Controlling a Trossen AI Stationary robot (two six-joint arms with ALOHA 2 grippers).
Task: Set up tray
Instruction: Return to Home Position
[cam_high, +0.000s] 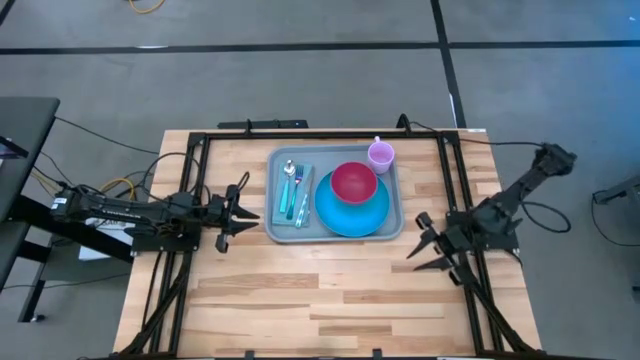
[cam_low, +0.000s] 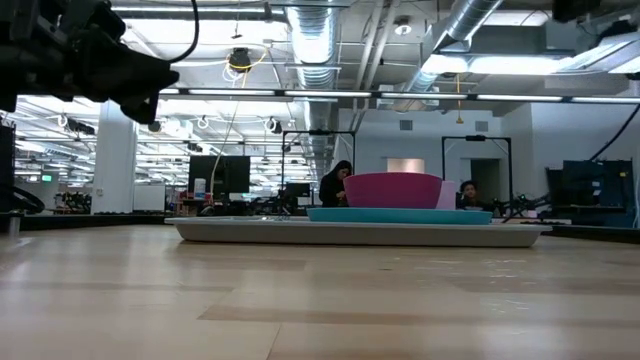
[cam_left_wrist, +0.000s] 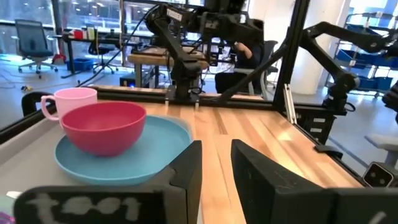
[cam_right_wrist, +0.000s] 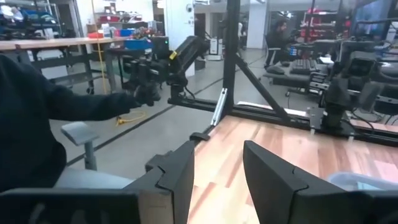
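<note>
Tray (cam_high: 290, 234), grey-blue with a low rim, lies flat on the wooden bench (cam_high: 300, 300), in the upper middle of the high view, between the two arms. On its right portion sits a round blue plate (cam_high: 350, 216) carrying a red bowl (cam_high: 354, 182). A pink cup (cam_high: 380, 154) stands at the tray's upper right corner, just beside the bowl. On the left portion a teal napkin (cam_high: 298, 205) lies lengthwise with cutlery (cam_high: 288, 180) laid side by side on it; the separate pieces are a spoon, a fork and a third utensil.

Left claw (cam_high: 243, 215) is just off the tray's left edge, apart from it, pointing toward it. Its fingers are spread and released, holding nothing; its wrist view confirms the gap.

Right claw (cam_high: 418, 240) is near the tray's lower right corner, apart from it, fingers likewise spread and empty.

Low view shows the tray level on the bench, with two persons (cam_low: 335, 183) in the room beyond
</note>
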